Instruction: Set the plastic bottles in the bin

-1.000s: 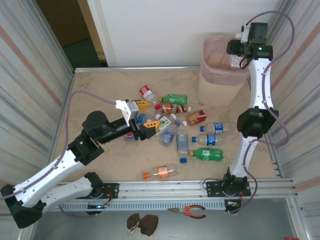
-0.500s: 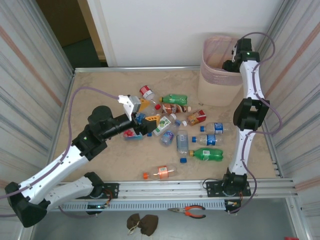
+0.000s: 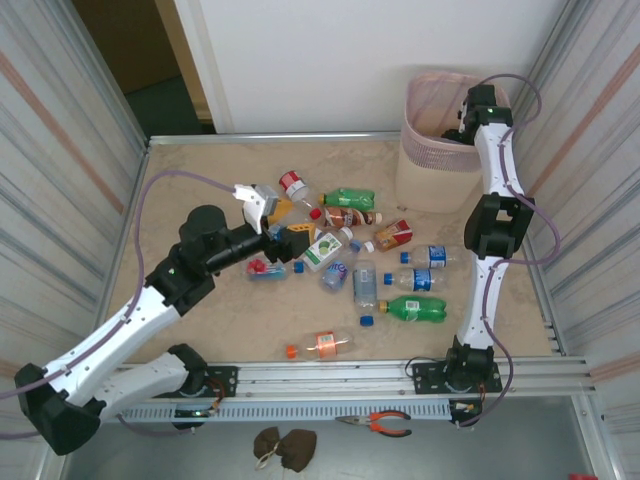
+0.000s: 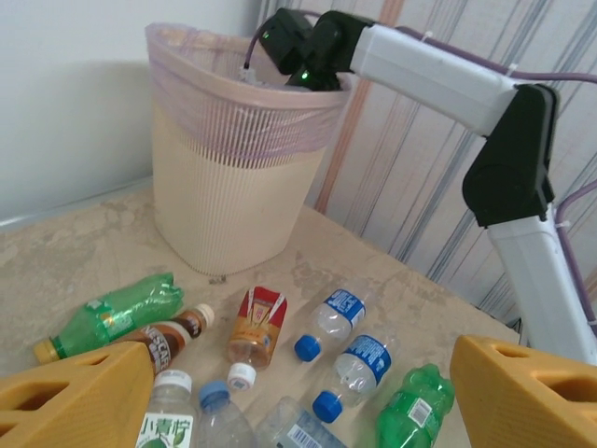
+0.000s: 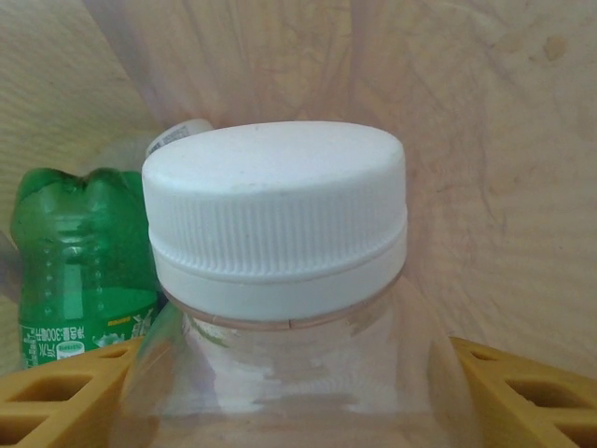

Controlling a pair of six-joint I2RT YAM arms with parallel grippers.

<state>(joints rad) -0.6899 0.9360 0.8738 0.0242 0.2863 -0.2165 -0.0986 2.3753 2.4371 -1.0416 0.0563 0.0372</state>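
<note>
The pale, stone-patterned table [image 3: 200,180] takes up the middle of the top view. The left arm [image 3: 150,300] rises from the lower left toward the centre, and the right arm [image 3: 495,235] runs up the right side to the upper right. There the pale pink bin [image 3: 425,180] stands at the table's far right corner, with a mesh band round its upper part, and the right gripper [image 3: 456,126] is down inside its rim. In the right wrist view its yellow fingers [image 5: 522,383] sit in the two lower corners with a clear white-capped bottle [image 5: 298,373] upright between them at the centre of the frame; whether they press on it cannot be told. A green bottle [image 5: 79,252] lies at the left of that frame, inside the bin. The left gripper [image 3: 293,223] hovers over the plastic bottles [image 3: 350,198] scattered at the centre of the table. Its fingers [image 4: 75,401] are spread wide in the lower corners of the left wrist view, with nothing gripped between them. An orange-labelled bottle [image 3: 325,345] lies apart at lower centre. Orange-handled pliers [image 3: 378,422] rest near the bottom edge, and small blue caps [image 3: 366,321] sit on some of the bottles.
</note>
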